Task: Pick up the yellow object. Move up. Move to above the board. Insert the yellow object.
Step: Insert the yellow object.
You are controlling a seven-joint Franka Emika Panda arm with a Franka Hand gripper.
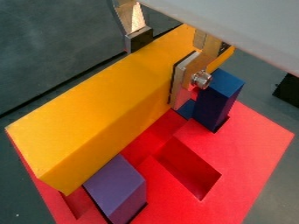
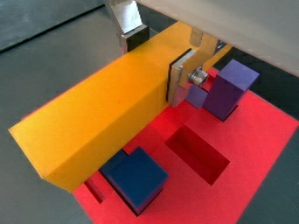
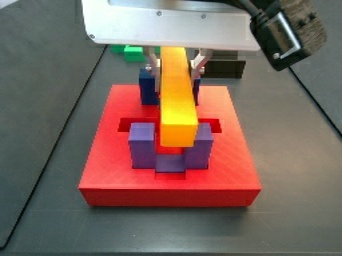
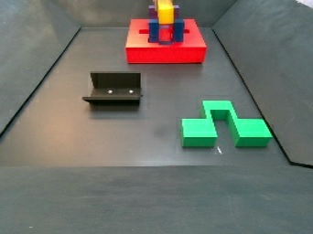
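The gripper [image 1: 162,61] is shut on the yellow object [image 1: 100,114], a long yellow-orange bar, with one silver finger on each long side; both wrist views show this grip [image 2: 159,59]. The red board [image 1: 251,166] lies right beneath, with a blue post [image 1: 218,98], a purple post [image 1: 117,188] and a square recess [image 1: 190,166]. In a side view the bar [image 3: 177,95] lies lengthwise along the board [image 3: 167,185], between the purple posts [image 3: 142,145], under the gripper [image 3: 181,58]. I cannot tell if it rests on the board. The far side view shows board [image 4: 166,51] and bar [image 4: 164,12].
A green block [image 4: 224,125] lies on the dark floor, away from the board, and the dark fixture [image 4: 113,89] stands to its left. In the close side view the green block [image 3: 131,50] and the fixture [image 3: 225,68] show behind the board. Grey walls enclose the floor.
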